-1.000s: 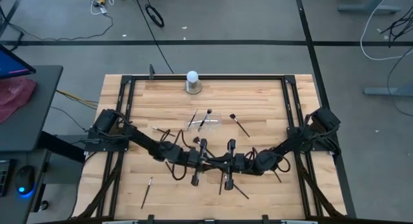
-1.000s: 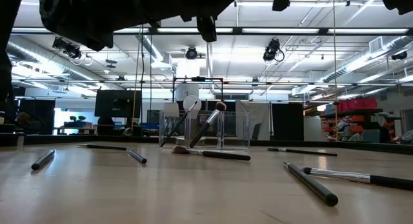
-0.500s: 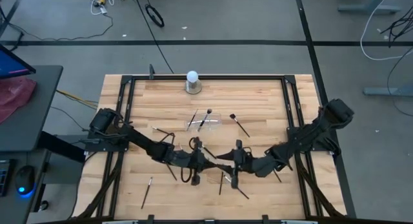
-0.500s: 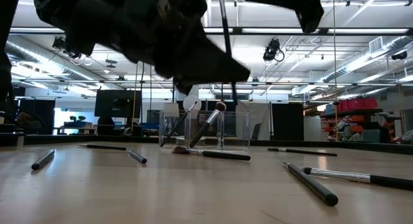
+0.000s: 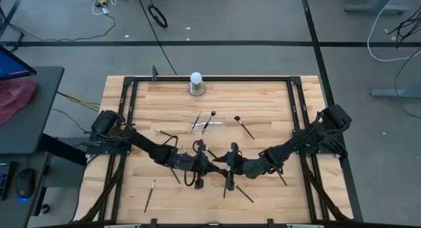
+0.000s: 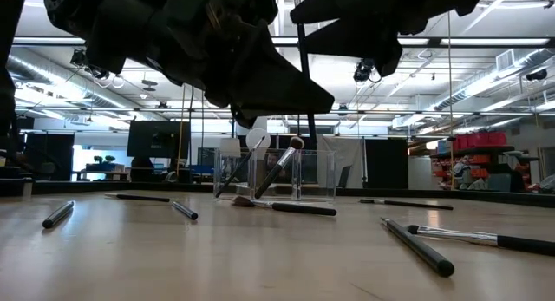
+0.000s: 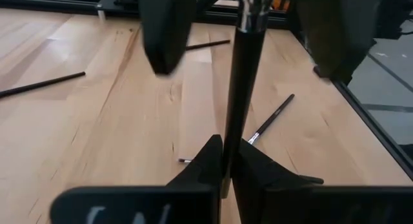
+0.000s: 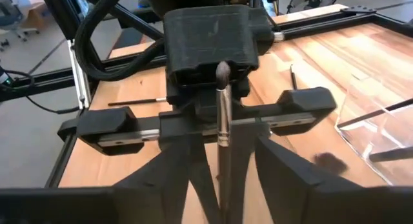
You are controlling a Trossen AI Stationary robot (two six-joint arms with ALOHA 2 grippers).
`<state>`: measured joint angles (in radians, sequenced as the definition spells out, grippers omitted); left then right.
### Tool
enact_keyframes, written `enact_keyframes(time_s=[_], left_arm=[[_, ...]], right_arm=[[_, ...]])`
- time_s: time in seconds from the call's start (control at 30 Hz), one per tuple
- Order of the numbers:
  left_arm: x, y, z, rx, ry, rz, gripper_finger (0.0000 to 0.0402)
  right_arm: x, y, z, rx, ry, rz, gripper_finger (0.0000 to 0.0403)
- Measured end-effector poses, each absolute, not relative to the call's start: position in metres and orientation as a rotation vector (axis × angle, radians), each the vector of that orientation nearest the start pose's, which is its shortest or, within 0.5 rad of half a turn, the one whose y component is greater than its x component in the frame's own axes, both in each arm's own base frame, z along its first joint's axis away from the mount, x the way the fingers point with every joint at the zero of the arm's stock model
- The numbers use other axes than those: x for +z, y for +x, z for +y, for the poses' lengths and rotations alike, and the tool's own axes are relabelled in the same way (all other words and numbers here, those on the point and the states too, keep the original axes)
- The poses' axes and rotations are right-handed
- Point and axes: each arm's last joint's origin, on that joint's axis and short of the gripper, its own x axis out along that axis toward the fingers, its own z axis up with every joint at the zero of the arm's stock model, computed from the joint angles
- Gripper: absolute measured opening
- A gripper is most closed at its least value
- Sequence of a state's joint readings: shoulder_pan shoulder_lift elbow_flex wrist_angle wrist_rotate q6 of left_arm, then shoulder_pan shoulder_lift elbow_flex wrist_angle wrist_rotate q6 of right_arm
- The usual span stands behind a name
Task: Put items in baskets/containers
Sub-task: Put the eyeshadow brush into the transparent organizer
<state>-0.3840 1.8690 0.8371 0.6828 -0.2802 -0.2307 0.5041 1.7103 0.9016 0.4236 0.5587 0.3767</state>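
Since a second ago the right gripper has spread its fingers and let go of the brush, which in the high view now stands clenched in the left gripper alone, mid-table, just near of the clear holder. From the low view the brush hangs upright above the table, in line with the holder, where two brushes already lean. Left wrist view: both fingers pinch the dark handle; right wrist view: fingers stand apart either side of it, so the handover looks done and next is carrying it far to drop it in.

Loose brushes around clear holder
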Motion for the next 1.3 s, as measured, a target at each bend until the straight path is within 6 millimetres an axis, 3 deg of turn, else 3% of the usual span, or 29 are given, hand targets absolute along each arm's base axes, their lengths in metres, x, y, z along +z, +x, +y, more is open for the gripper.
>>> enact_keyframes(time_s=[0.17,0.4,0.63,0.93,1.1,1.3], left_arm=[[0.144,0.341,-0.129,-0.064,-0.117,0.338,0.0024],[0.144,0.341,-0.129,-0.066,-0.12,0.334,0.0026],[0.145,0.341,-0.129,-0.073,-0.095,0.33,0.0059],[0.149,0.336,-0.124,-0.089,-0.071,0.374,0.0202],[0.157,0.31,-0.116,-0.04,-0.066,0.414,0.0257],[0.158,0.262,-0.105,0.122,-0.068,0.372,0.0274]], right_arm=[[0.195,0.319,0.158,-0.113,0.18,0.314,0.0118],[0.195,0.319,0.158,-0.116,0.175,0.315,0.0014],[0.194,0.319,0.157,-0.137,0.172,0.315,0.0016],[0.195,0.316,0.159,-0.232,0.181,0.279,0.0005],[0.194,0.315,0.155,-0.323,0.206,0.265,0.0004],[0.194,0.324,0.131,-0.476,0.222,0.225,0.0003]])
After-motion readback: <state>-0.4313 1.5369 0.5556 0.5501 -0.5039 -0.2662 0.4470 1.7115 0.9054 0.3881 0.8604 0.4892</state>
